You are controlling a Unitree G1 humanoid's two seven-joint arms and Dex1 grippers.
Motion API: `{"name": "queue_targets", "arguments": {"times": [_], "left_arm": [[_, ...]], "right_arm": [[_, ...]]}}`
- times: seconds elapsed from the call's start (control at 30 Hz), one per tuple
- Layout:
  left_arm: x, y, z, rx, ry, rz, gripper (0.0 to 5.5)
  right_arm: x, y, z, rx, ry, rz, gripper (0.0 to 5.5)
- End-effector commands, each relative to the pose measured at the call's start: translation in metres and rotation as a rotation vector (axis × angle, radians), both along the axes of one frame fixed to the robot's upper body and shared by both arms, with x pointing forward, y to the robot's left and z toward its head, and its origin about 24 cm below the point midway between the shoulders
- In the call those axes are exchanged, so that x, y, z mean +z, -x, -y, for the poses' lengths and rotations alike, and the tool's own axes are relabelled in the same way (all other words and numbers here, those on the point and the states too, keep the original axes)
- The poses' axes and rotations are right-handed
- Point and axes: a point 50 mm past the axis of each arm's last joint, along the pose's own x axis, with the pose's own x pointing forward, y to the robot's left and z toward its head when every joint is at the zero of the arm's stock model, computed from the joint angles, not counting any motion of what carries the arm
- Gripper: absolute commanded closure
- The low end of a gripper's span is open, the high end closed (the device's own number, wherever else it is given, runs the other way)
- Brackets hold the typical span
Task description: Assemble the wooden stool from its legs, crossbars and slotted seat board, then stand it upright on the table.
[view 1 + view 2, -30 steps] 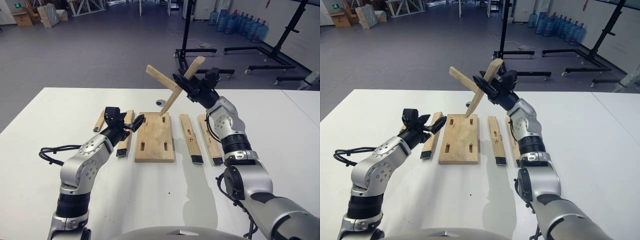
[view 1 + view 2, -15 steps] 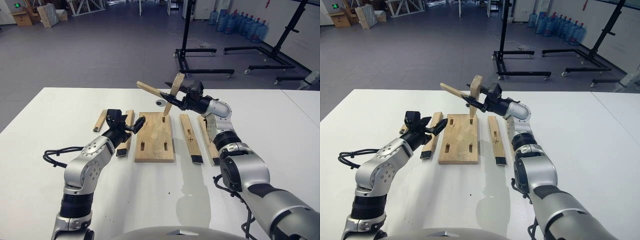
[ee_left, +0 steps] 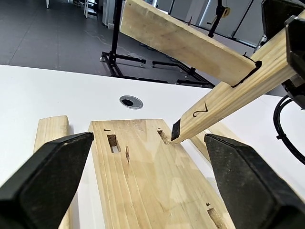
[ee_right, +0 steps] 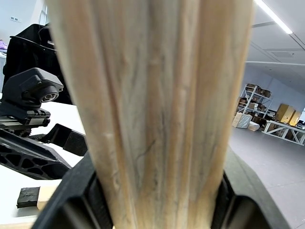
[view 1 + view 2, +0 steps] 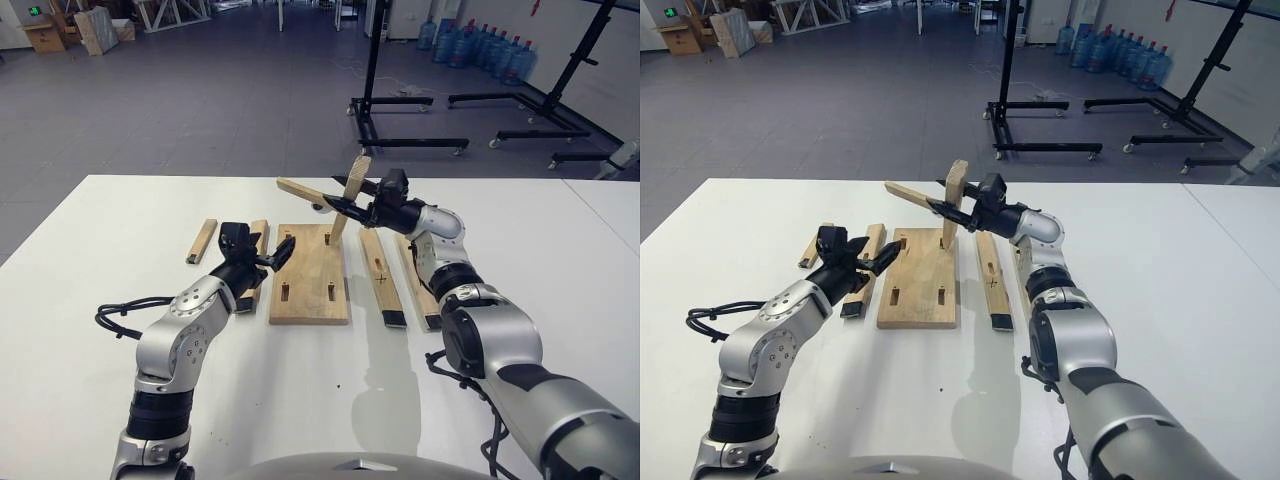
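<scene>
The slotted seat board (image 5: pixel 309 272) lies flat in the middle of the table. My right gripper (image 5: pixel 354 204) is shut on a wooden leg (image 5: pixel 346 197) joined crosswise to a crossbar (image 5: pixel 303 190). That leg stands nearly upright, and its dark lower tip (image 3: pixel 176 134) rests at the board's far right slot (image 3: pixel 164 135). My left gripper (image 5: pixel 270 255) hovers open at the board's left edge, with nothing between its fingers (image 3: pixel 44 191). The right wrist view has the held leg (image 4: pixel 152 119) close up, with the left gripper (image 4: pixel 33 100) behind it.
Two legs (image 5: pixel 380 276) (image 5: pixel 417 272) lie right of the board. Another leg (image 5: pixel 250 272) lies left of it, under my left arm. A short crossbar (image 5: pixel 201 240) lies farther left. A round cable hole (image 3: pixel 130 101) sits beyond the board. A black cable (image 5: pixel 115 322) trails from the left arm.
My right gripper has lowered the leg-and-crossbar piece and turned it from a steep slant to nearly upright, tip at the far right slot. My left gripper has edged toward the board.
</scene>
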Motion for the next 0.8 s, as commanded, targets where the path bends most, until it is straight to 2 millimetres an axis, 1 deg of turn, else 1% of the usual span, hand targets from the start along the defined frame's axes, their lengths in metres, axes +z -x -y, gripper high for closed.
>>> {"name": "queue_targets", "arguments": {"times": [0.03, 0.3, 0.5, 0.7, 0.8], "left_arm": [[-0.005, 0.001, 0.000, 0.001, -0.007, -0.016, 1.24], [-0.006, 0.002, 0.001, -0.005, -0.006, -0.018, 1.24], [-0.007, 0.004, 0.002, -0.005, -0.005, -0.024, 1.24], [-0.009, 0.006, 0.002, -0.002, -0.005, -0.031, 1.24], [-0.009, 0.006, 0.003, -0.004, -0.005, -0.031, 1.24]], "right_arm": [[0.022, -0.005, -0.001, -0.018, -0.032, 0.081, 3.44], [0.009, -0.002, -0.013, -0.003, 0.013, 0.064, 3.44], [-0.008, 0.002, -0.014, -0.022, 0.070, 0.028, 3.44], [-0.013, 0.003, -0.015, -0.008, 0.064, -0.001, 3.44], [-0.018, 0.006, -0.017, 0.028, 0.064, -0.030, 3.44]]}}
